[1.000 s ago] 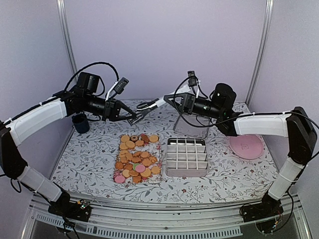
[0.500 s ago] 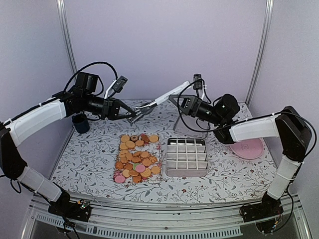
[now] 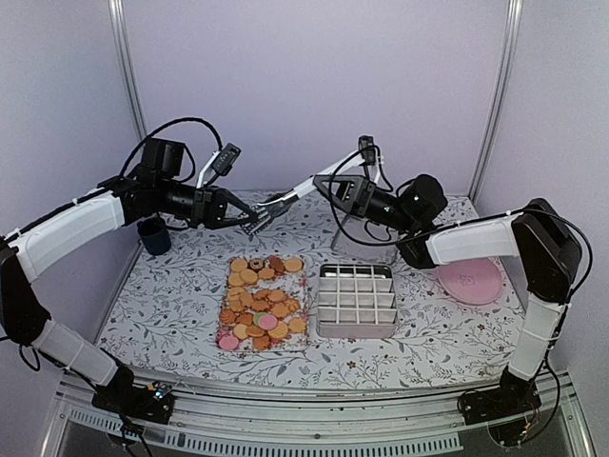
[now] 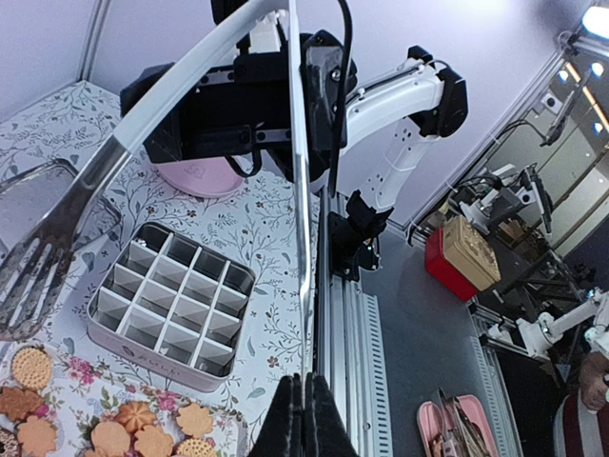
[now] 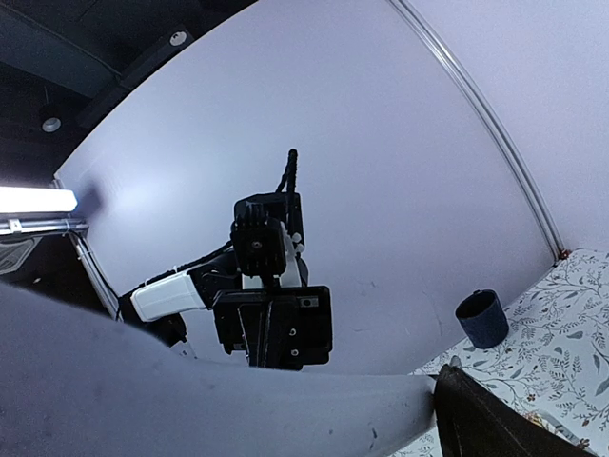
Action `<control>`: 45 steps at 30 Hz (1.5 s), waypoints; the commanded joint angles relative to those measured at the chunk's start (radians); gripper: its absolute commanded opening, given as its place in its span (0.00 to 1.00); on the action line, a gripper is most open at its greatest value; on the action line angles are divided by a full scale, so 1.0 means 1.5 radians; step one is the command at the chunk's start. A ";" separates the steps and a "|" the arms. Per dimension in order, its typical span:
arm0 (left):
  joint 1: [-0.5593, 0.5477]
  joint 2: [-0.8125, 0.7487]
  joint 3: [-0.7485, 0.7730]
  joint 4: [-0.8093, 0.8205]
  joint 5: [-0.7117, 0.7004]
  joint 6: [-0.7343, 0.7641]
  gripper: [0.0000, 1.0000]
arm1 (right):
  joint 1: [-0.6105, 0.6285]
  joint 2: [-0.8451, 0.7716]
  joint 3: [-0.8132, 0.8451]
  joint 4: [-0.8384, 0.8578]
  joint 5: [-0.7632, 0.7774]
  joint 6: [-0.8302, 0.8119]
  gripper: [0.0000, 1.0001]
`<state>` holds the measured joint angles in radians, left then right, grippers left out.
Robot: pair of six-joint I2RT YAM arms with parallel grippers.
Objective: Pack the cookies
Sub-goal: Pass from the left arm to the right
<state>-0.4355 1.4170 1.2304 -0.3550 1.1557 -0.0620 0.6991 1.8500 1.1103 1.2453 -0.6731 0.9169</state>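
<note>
Top external view shows the cookies [image 3: 261,303] heaped on a floral sheet on the table [image 3: 171,305], just left of the gridded box [image 3: 356,331], whose cells all look empty. They are thin, light and brittle, and they overlap, so a hard pinch would likely crack them. Take one at a time by its rim, or slide under it from the loose edge of the pile. Your left tool [image 4: 303,417] has its fingers pressed together on a thin metal blade of the tongs [image 4: 38,262], held high above the table. The tongs' white handle runs over to the right tool [image 3: 333,188]. That tool seems to be at the handle, but it is wide open. Both arms meet over the back of the table, so mind the long tongs as they swing. There is free room in front of the pile, while the cup [image 3: 153,236] and plate [image 3: 469,282] sit well off to the sides.
</note>
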 commanded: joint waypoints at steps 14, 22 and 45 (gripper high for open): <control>0.005 -0.006 -0.016 0.054 -0.020 -0.025 0.00 | 0.046 -0.001 0.040 -0.031 0.016 -0.051 0.81; 0.005 -0.005 -0.023 0.061 -0.066 -0.025 0.00 | 0.061 0.034 0.062 0.000 0.018 -0.030 0.84; 0.036 -0.029 -0.034 -0.014 -0.096 0.037 0.30 | 0.069 -0.027 0.038 -0.161 0.071 -0.139 0.59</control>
<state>-0.4129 1.3857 1.1755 -0.3202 1.0454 -0.0498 0.7788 1.8751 1.1976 1.1229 -0.5838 0.8139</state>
